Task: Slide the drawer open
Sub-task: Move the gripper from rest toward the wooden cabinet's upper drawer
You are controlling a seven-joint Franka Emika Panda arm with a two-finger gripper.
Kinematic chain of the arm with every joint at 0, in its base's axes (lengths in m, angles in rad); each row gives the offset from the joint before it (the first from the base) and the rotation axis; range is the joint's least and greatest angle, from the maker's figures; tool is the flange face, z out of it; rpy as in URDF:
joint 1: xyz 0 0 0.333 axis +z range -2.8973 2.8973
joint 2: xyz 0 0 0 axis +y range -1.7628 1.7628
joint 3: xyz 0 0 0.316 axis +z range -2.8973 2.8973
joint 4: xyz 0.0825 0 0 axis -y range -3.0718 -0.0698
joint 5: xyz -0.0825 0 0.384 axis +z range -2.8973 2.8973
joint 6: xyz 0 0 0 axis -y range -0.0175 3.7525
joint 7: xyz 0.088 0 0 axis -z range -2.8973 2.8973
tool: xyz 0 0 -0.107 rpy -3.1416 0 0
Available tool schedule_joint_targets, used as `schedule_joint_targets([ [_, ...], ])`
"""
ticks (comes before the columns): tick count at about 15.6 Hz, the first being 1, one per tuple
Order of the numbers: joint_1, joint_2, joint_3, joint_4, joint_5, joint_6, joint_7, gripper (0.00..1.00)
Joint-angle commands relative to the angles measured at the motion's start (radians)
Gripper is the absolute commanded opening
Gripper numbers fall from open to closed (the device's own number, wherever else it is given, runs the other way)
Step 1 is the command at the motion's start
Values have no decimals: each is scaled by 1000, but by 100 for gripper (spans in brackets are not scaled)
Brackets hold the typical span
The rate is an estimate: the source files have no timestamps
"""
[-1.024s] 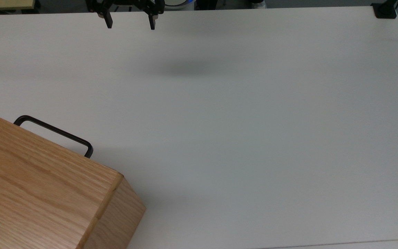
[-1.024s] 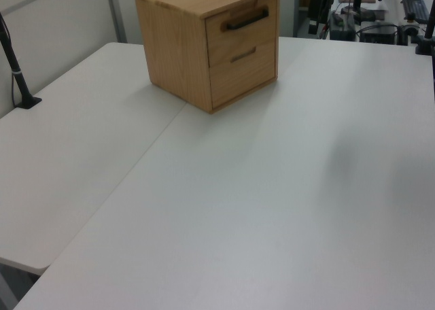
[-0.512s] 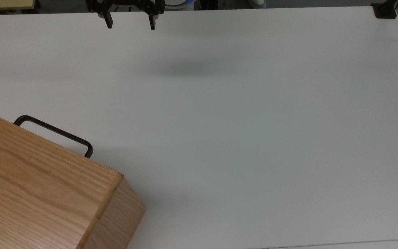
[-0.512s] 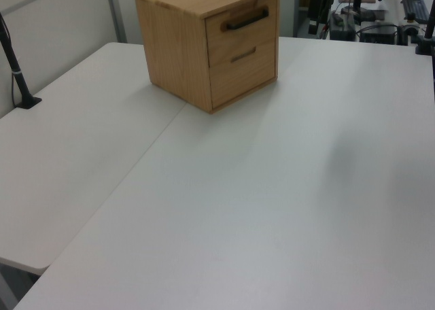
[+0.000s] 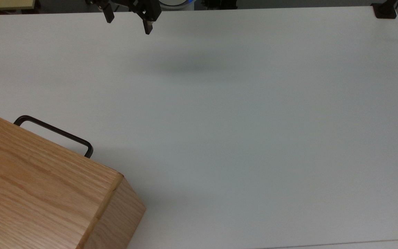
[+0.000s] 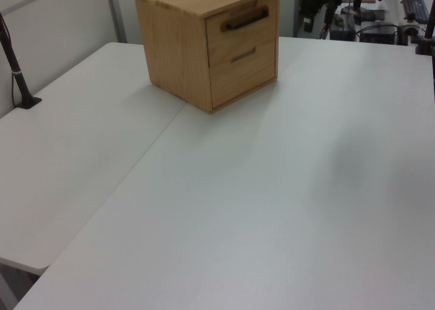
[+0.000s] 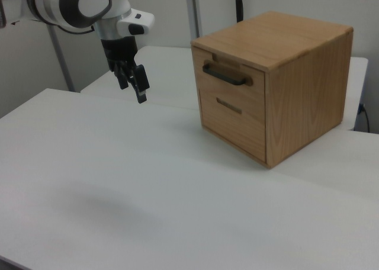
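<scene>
Gripper: seen aloft over the white table, near the far edge in the top view; nothing is held.
Jaw state: the two black fingers are spread apart, with open air between them.
Drawer: the upper of two fronts in the oak cabinet; it is judged fully closed, its panel lying flush with the cabinet face.
Handle: a black U-shaped bar, lying horizontally across the drawer front and standing proud of it; in the top view it is seen projecting past the cabinet top.
Bearing from jaws: the handle lies to the right view's right of the gripper, and toward the top view's lower left; the two are well apart, with bare table between.
Long axis: the bar runs along the drawer front, so a grasp across it is judged necessary, one finger above and one below.
Slide direction: outward from the cabinet face, judged to be toward the right view's left.
Task status: judged not yet begun; handle untouched.
</scene>
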Motion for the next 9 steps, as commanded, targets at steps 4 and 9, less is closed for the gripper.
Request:
schedule_joint_targets([
  [4,-57,-7,-28,-5,155,75,400,91],
  [9,-50,17,-26,8,137,224,673,89],
])
